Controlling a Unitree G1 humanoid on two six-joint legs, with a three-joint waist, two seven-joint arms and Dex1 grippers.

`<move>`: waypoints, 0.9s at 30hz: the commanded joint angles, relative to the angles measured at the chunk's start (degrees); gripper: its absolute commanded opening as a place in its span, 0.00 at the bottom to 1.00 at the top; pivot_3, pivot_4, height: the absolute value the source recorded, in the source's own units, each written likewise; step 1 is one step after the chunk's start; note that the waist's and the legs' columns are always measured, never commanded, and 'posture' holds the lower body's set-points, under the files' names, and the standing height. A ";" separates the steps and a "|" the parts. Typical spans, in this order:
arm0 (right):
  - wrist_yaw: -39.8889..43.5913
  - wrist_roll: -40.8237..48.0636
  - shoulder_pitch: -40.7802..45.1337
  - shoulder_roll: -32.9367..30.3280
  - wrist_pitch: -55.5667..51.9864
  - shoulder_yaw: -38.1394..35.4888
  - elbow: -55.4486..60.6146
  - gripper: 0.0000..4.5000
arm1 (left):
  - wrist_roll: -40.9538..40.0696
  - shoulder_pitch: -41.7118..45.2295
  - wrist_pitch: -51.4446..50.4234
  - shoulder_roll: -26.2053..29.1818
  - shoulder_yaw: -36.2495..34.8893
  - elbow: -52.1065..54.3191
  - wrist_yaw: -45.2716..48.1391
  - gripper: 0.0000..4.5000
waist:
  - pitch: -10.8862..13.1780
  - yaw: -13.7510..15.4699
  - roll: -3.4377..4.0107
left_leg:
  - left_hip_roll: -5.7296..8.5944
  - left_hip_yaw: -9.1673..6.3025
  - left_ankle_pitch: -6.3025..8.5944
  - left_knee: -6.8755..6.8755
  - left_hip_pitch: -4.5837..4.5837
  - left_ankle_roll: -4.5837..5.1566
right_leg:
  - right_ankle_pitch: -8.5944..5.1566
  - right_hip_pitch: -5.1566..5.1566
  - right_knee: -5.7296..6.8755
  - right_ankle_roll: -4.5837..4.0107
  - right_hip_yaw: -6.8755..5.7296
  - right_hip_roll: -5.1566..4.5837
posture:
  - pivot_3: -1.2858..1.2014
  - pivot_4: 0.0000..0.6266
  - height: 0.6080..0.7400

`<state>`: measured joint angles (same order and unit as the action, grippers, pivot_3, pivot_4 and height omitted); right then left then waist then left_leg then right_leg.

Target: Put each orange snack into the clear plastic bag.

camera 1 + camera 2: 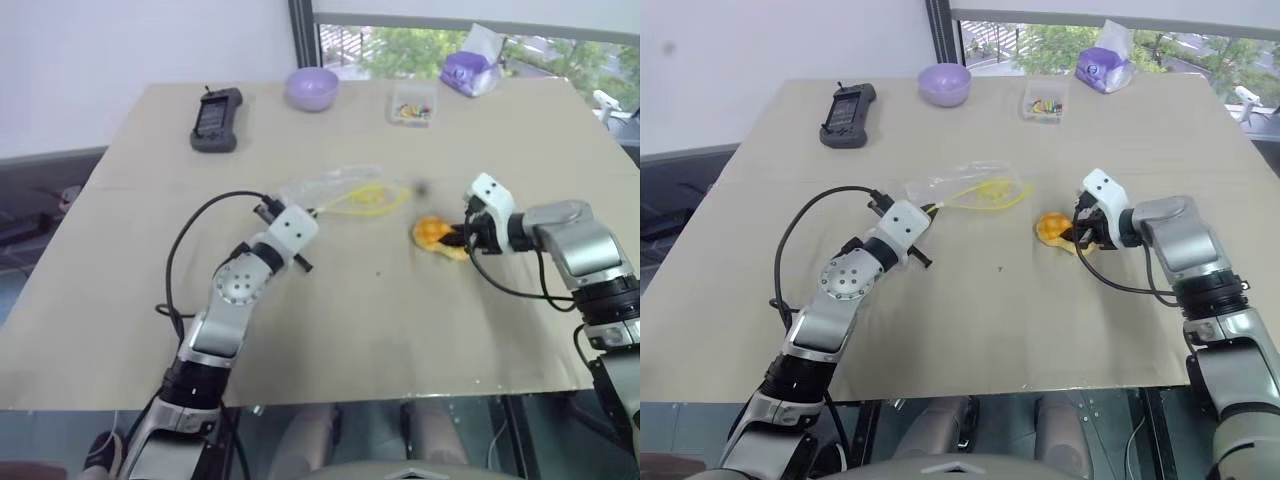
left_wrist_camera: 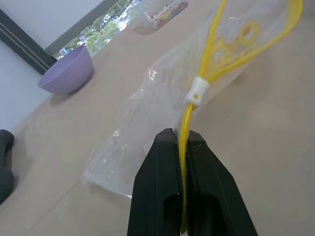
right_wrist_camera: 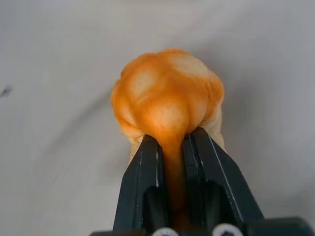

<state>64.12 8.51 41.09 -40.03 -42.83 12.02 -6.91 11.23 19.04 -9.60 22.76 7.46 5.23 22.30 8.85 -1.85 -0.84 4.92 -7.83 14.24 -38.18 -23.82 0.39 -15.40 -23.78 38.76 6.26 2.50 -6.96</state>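
Head-camera views, one tan table [image 1: 330, 330] seen from above, with two robot arms reaching over it.

Left gripper [image 2: 183, 142]: at left of centre in the head views, its two black fingers pressed together on the yellow seal strip [image 2: 183, 162] of the one clear plastic bag [image 1: 340, 192]. The bag lies crinkled on the table at the centre of the frame, extending from the fingertips toward the upper right; one small white slider [image 2: 198, 91] sits on the strip just beyond the fingertips.

Right gripper [image 3: 172, 142]: at right of centre, its two fingers clamped on the near edge of the one orange snack [image 3: 165, 105], squeezing the soft bun so that it bulges beyond the fingertips. In the head views the snack [image 1: 433, 234] is just right of the bag's open end, apart from it, at or just over the table surface; which of the two cannot be told.

Along the far edge of the table, upper part of the frame, four further items, one of each:
- black handheld device [image 1: 216, 119], upper left;
- purple bowl [image 1: 312, 87], upper centre;
- small clear box of colourful bits [image 1: 413, 107], right of the bowl;
- purple tissue pack [image 1: 468, 70], upper right.
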 commanded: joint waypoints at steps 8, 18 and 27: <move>-2.91 4.53 10.59 5.41 -12.29 2.77 5.36 0.01 | 0.43 0.88 1.29 -1.60 2.18 1.78 0.00 0.00 | 0.00 -0.10 -0.02 | -0.04 -0.05 0.00 -0.05 0.02 0.00 | 0.00 0.03 0.04 0.00 -0.04 0.03 | 0.52 0.24 1.00; -8.49 3.62 16.52 10.30 -16.06 3.47 -6.37 0.01 | -0.81 -0.30 2.55 -1.80 2.89 4.31 2.38 0.00 | 0.00 -0.08 -0.01 | 0.02 -0.05 0.00 -0.03 -0.01 0.00 | 0.00 -0.01 0.02 0.00 -0.04 -0.04 | 0.52 0.24 1.00; -14.83 3.64 20.82 14.93 -17.65 0.54 -16.24 0.01 | -1.73 -0.08 7.78 -0.17 4.78 3.25 7.37 0.00 | 0.00 -0.37 0.00 | 0.01 -0.03 0.00 0.00 0.00 0.00 | 0.00 -0.02 0.02 -0.01 -0.03 -0.03 | 0.52 0.24 1.00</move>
<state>50.84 11.92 59.82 -25.74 -60.26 14.59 -23.00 10.46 18.32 -4.01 22.45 11.78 7.19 28.88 8.85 -2.22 -0.84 4.93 -7.86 14.24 -38.17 -23.83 0.39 -15.40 -23.80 38.79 6.25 2.48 -6.99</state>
